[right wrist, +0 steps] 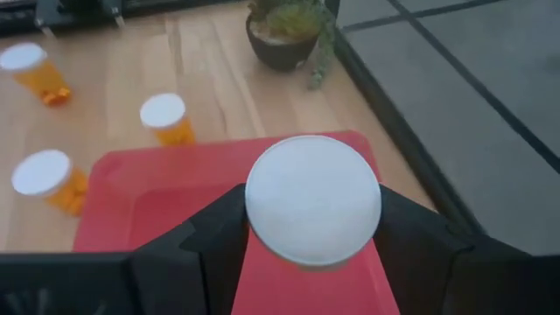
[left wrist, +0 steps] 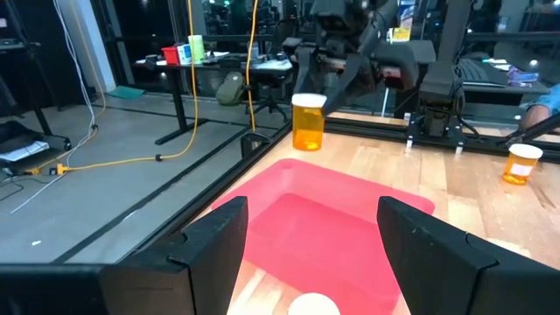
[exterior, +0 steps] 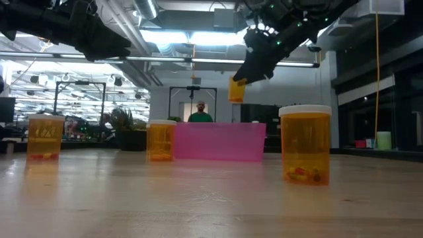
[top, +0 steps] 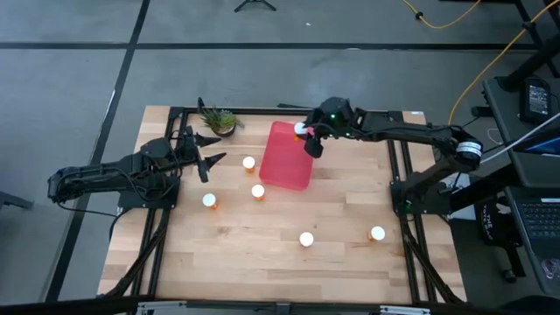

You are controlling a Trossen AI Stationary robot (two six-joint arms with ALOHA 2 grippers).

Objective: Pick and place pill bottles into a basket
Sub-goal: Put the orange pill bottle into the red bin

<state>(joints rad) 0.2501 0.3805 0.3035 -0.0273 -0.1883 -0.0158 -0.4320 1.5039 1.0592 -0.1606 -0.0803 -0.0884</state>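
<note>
The right gripper [top: 305, 136] hangs in the air over the far right corner of the red basket [top: 284, 162], its two fingers [right wrist: 219, 232] pinching one pill bottle [right wrist: 312, 199] by the sides just under the white cap. In the low view that held bottle [exterior: 236, 89] hangs clear above the basket's wall [exterior: 218, 141], touching nothing below it. The left wrist view shows the same bottle [left wrist: 307, 122] upright in the grip, above the basket's far end [left wrist: 332, 210].

The left gripper [top: 206, 157] waits near the left edge of the bench [top: 280, 254], close to the far left corner, with its fingers [left wrist: 214, 245] spread wide and nothing between them. It points toward the basket.

The basket lies toward the far edge of the bench, about midway between the left and right edges, with no bottle visible inside it. Five other bottles stand upright on the wood. One [top: 248, 163] is just beside the basket's left wall, another [top: 258, 192] near the basket's near left corner, and a third [top: 210, 201] farther toward the left edge. Two more stand toward the near edge: one [top: 306, 239] around the middle and one [top: 377, 234] nearer the right edge.

A small potted plant [top: 220, 121] sits at the far edge, left of the basket. Beyond the bench, in the low view, a person [exterior: 200, 112] shows in the room behind.
</note>
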